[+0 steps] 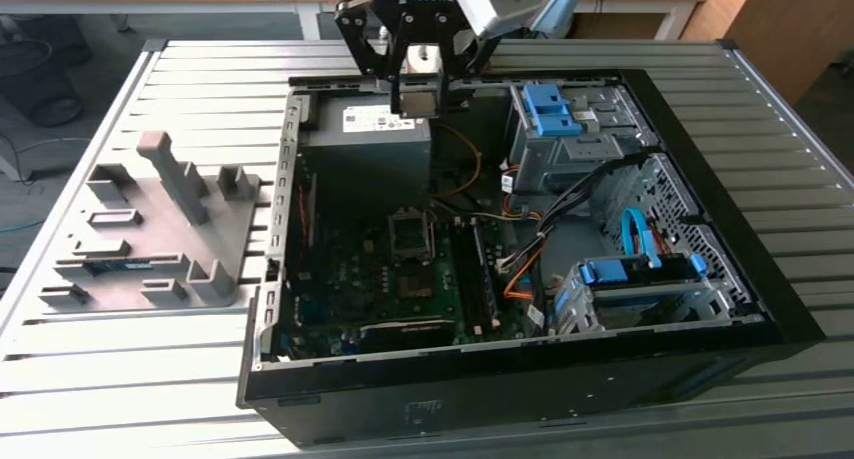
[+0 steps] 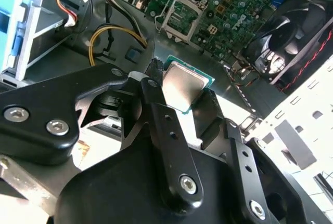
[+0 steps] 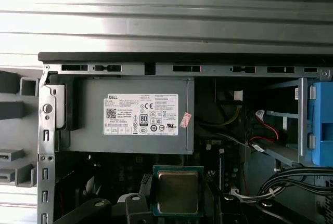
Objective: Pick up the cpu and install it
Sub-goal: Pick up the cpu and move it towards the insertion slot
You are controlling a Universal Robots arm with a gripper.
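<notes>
The cpu, a small square chip with a silver-grey top and green edge, hangs above the back of the open computer case, over the grey power supply box. My gripper is shut on it, one black finger on each side. Both wrist views show the cpu clamped between the fingers. The empty square socket on the green motherboard lies lower in the case, toward its middle, apart from the chip.
The power supply box with its white label sits under the gripper. Blue drive cages and loose cables occupy the exterior view's right of the case. A grey parts holder lies on the slatted table at the left. A black fan stands near the socket.
</notes>
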